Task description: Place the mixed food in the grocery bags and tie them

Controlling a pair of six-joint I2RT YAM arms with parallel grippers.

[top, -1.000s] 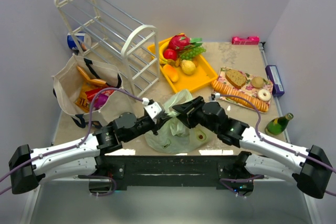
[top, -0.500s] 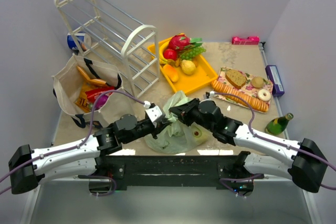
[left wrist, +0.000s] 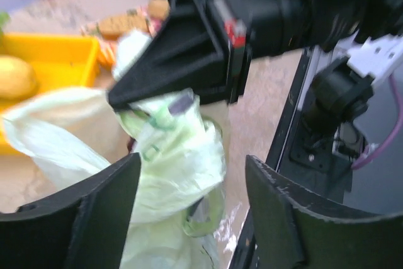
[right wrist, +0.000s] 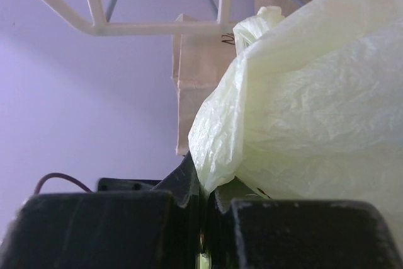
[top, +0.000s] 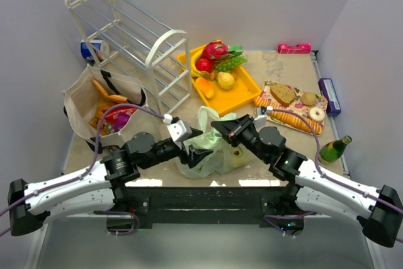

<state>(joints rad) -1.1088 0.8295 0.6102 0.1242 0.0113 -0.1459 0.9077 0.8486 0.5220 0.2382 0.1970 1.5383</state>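
The pale-green plastic grocery bag (top: 211, 150) lies crumpled at the table's near middle, with a round item showing dimly through it. My right gripper (top: 217, 126) is shut on a fold at the bag's top (right wrist: 302, 111), the plastic pinched between its fingertips (right wrist: 189, 181). My left gripper (top: 191, 150) stands open at the bag. Its two fingers (left wrist: 82, 218) straddle the plastic (left wrist: 170, 168) without gripping it. The beige tote (top: 85, 96) stands at the left, holding orange and red packets (top: 106, 116). Toy fruits (top: 217, 61) lie on the yellow tray (top: 242, 96).
A white wire rack (top: 126, 36) lies tipped behind the tote. A patterned tray of bread and donuts (top: 293, 105) sits at the right, with a green bottle (top: 332, 149) nearer. A pink item (top: 294, 48) and a purple box (top: 329, 94) lie along the right edge.
My left gripper has opened, let go of the green bag and risen a little. My right gripper has shut on the bag's top fold and risen.
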